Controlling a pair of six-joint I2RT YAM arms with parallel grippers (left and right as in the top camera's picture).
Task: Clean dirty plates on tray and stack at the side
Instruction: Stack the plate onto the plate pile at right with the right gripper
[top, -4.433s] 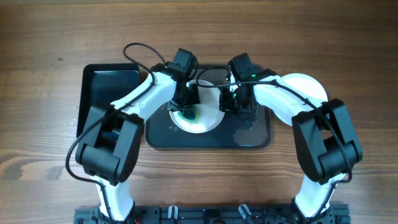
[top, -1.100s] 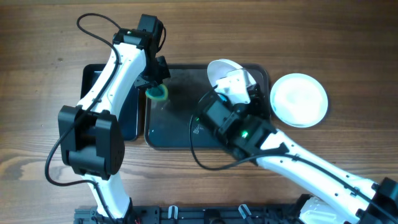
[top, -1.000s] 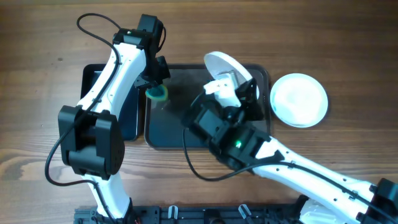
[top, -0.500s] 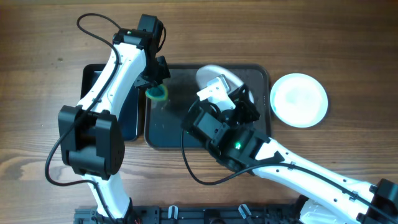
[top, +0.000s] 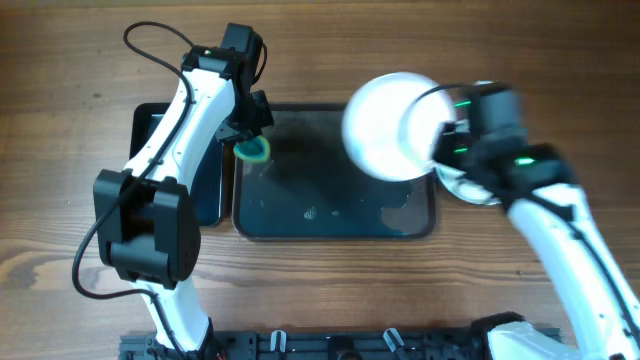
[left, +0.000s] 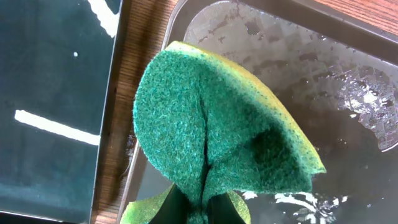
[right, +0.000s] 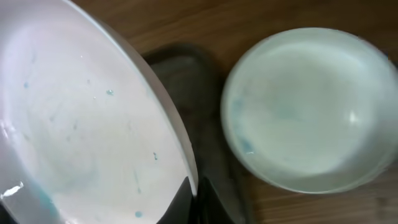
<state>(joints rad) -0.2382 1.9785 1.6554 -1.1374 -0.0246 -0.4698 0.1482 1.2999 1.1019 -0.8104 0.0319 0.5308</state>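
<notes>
Blue-flecked white plate (top: 390, 125) above wet grey tray (top: 300, 205).

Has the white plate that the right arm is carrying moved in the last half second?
Yes. The held plate has shifted right over the large tray, toward the plate on the table.

White shells, black joints on the left arm (top: 195, 100), trailing a looped black cable (top: 127, 40). Green lights (top: 521, 160) dot the right arm (top: 555, 215).

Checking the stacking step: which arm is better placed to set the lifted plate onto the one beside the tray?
Right: the right pincer grips the lifted plate near the side plate; the left pincer holds the sponge across the tray.
</notes>
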